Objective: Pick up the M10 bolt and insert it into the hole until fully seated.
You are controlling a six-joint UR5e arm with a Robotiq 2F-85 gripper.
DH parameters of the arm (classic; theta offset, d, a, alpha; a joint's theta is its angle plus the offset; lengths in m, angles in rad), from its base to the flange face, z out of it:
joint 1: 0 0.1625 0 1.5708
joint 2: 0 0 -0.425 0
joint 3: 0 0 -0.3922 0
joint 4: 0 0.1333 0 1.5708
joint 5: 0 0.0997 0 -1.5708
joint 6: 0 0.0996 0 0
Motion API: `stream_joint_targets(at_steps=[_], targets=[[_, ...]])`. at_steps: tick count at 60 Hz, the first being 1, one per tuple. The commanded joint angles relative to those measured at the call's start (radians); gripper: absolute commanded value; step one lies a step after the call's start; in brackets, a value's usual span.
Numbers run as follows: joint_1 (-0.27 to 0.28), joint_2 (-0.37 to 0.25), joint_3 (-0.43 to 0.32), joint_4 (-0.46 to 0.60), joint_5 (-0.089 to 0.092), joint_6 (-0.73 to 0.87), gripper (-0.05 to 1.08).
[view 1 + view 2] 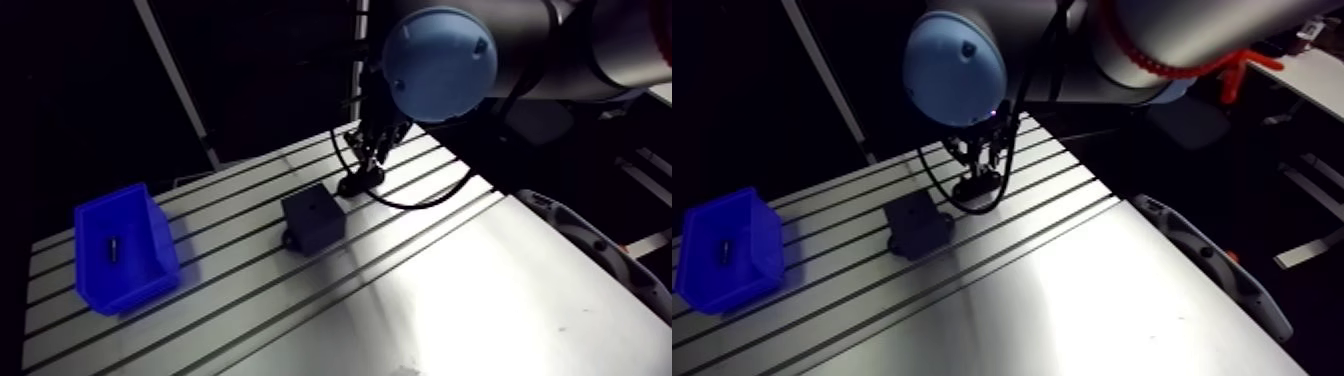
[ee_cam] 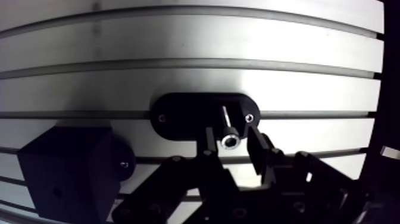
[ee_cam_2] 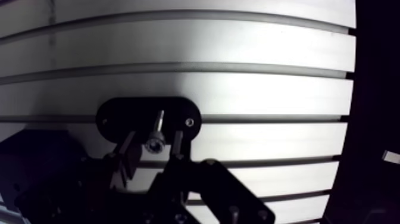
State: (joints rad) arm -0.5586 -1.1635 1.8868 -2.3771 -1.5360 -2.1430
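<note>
The gripper (image 2: 233, 138) hangs low at the far side of the slotted table (image 1: 480, 290), just over a black oval plate (image 2: 178, 113) fixed there by a screw at each end. Its fingers (image 2: 257, 149) stand only a narrow way apart, open around the head of the bolt (image 2: 228, 140). The bolt stands head up, so the socket in the head shows from above, and its thin shank points down toward the plate. The tip sits off the plate's middle.

Just left of the plate and a little nearer stands a black block (image 1: 313, 220), apart from the gripper, with a small hole (image 1: 312, 204) in its top face. Well to the left, near the table's edge, is a blue bin (image 1: 140, 275). A small dark piece (image 1: 114, 247) lies in it, too small for me to make out.
</note>
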Motion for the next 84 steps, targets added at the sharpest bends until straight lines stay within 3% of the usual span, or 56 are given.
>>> stream_joint_targets(at_steps=[1,68,84], targets=[[0.0,0.0,0.001,0.0,0.0,0.002,0.63],[0.002,-0.009,-0.008,0.003,0.011,0.008,0.86],[0.003,-0.062,-0.025,0.042,0.024,0.01,0.92]])
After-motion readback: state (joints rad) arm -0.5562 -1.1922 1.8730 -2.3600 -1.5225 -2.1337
